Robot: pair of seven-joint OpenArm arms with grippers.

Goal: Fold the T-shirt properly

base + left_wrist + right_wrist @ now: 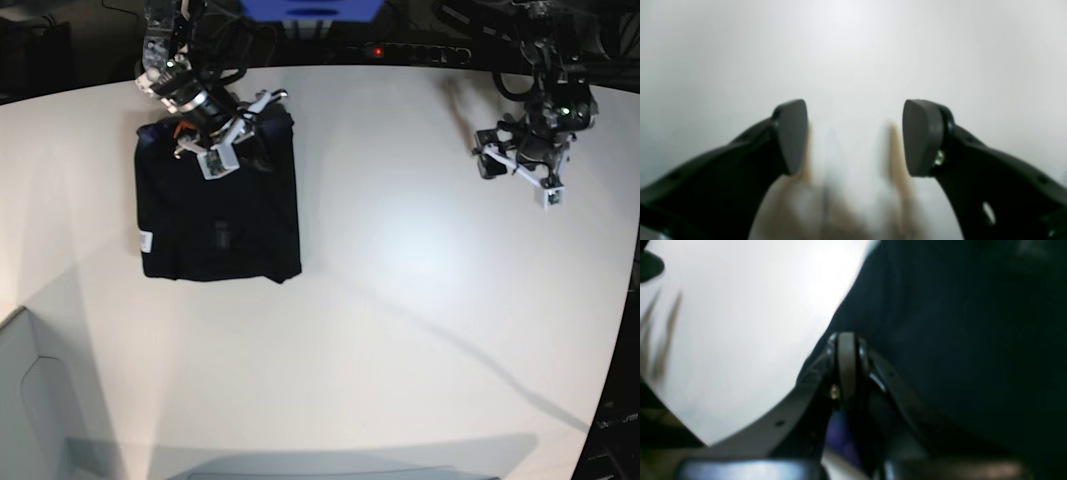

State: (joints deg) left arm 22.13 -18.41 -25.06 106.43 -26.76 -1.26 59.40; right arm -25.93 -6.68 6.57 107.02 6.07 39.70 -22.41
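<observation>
Meanwhile the T-shirt (pixel 218 215) lies folded on the table's (pixel 400 300) left; the right hand (pixel 846 366) is shut on nothing above it, and the left hand (pixel 853 136) hovers spread, well apart.

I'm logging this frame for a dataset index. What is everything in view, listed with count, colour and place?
T-shirt: one, black, folded into a rectangle on the table's far left in the base view.
White tag: one, on the T-shirt's left edge.
Orange mark: one, at the T-shirt's far edge.
Table: one, white, fills the view.
Right end effector: one, black, shut, above the T-shirt, holding nothing.
Left end effector: one, black, open, above bare table, holding nothing.
</observation>
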